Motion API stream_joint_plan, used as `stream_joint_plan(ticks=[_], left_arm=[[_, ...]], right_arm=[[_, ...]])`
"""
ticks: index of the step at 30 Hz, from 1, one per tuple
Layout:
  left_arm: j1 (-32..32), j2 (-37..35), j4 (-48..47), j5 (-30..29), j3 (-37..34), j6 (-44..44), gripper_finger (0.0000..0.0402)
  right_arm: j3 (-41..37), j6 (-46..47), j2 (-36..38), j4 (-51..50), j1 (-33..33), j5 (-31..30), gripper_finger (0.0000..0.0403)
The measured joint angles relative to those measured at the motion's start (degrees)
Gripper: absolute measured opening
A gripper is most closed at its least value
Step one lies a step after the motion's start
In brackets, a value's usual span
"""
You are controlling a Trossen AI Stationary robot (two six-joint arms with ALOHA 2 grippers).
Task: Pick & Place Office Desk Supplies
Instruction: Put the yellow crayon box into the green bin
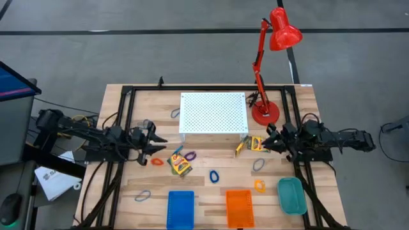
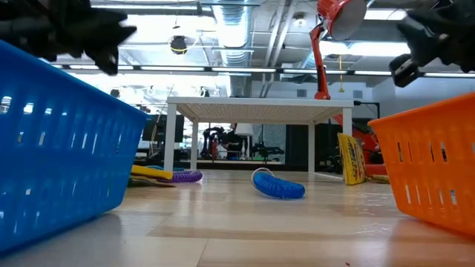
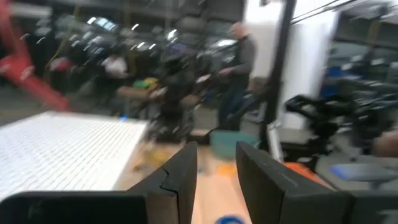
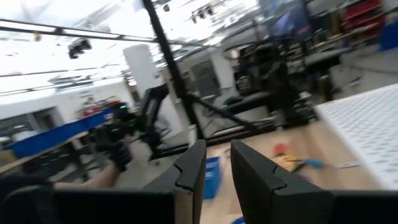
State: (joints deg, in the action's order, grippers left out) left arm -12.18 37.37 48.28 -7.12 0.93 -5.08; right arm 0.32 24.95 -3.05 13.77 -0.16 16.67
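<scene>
My left gripper hovers open over the table's left half, above and just left of an orange loop. Beside that loop lies a crayon box, then a purple loop and a blue loop. My right gripper is open and empty, close to the right of the second crayon box. Grey loops and another orange loop lie flat on the wood.
A white perforated stand stands at the table's far middle, and a red desk lamp is at its right. A blue basket, an orange basket and a teal tray line the near edge. People show in the room beyond.
</scene>
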Motion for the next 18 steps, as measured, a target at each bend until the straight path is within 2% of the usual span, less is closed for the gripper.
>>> stream_joint_plan(ticks=[6,10,15,18], left_arm=[[-7.41,3.95,13.0,0.77,0.0,7.85,0.0106],[-13.17,5.34,20.41,6.79,0.0,14.5,0.0106],[-19.24,6.33,23.68,9.01,0.91,20.35,0.0106],[-21.0,7.1,22.5,6.13,3.12,22.72,0.0106]], right_arm=[[0.02,0.15,0.0,0.35,7.63,-2.58,0.0072],[0.02,-1.17,-0.68,3.17,14.73,-7.23,0.0072],[0.02,-6.99,-6.44,12.37,24.24,-13.82,0.0072],[0.02,-9.89,-12.83,19.07,28.96,-16.17,0.0072]])
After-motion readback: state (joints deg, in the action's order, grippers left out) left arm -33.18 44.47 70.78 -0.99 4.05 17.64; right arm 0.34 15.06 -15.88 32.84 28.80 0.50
